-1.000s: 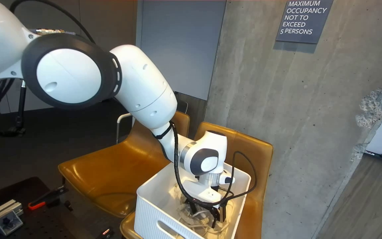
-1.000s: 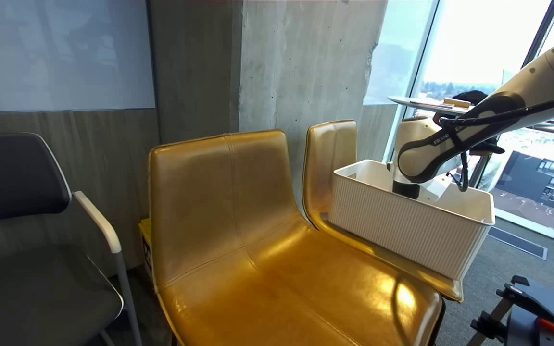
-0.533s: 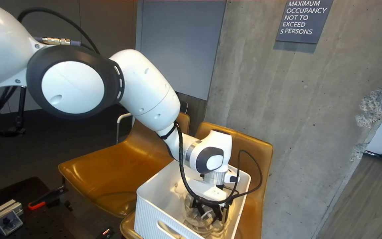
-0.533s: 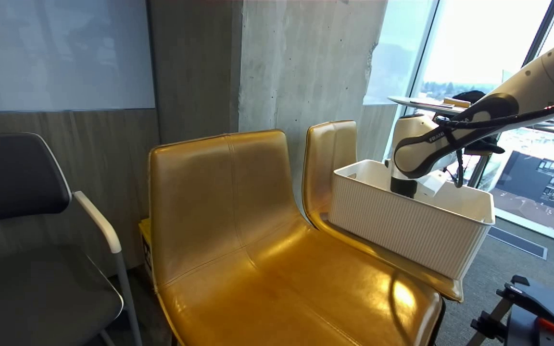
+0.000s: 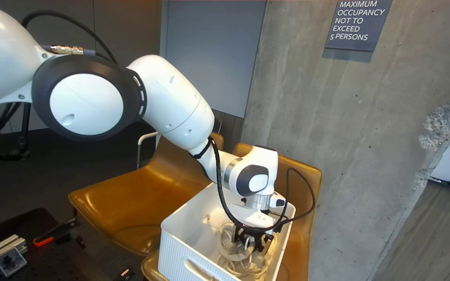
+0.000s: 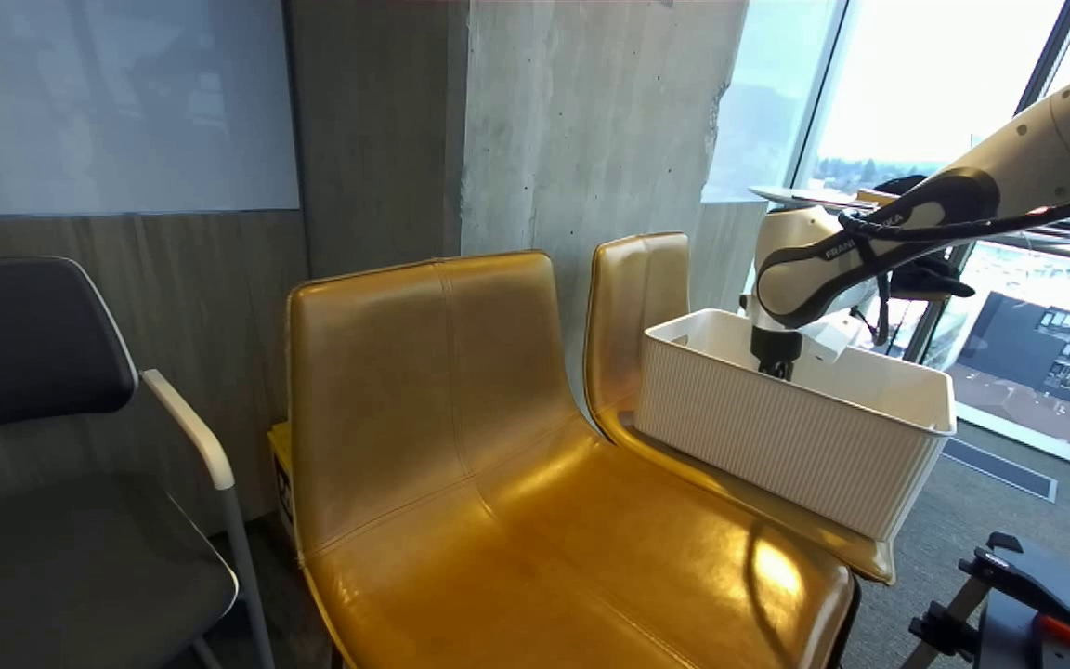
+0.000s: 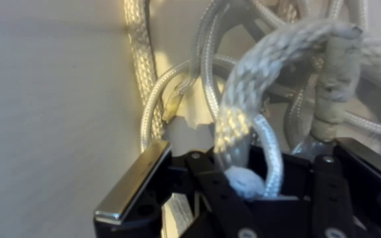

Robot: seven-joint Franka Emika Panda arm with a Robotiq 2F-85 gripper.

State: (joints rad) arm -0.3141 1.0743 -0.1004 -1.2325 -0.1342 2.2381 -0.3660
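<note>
Daylight overexposes the tall glass window [image 6: 925,84]; glare and a curved shadow lie near the front edge of the glossy tan leather chair [image 6: 535,520]. In the wrist view, warm light patches the blurred white braided strap [image 7: 253,74].

Nearest me: pale braided cords [image 7: 207,62], thick and thin, loosely coiled and tangled inside the ribbed white bin [image 5: 174,249]; one thick braid [image 7: 250,72] bows into an arch.

The bin [image 6: 800,446] hides the jaws' tips in an exterior view; the wrist-view cord [image 7: 256,70] is blurred.
</note>
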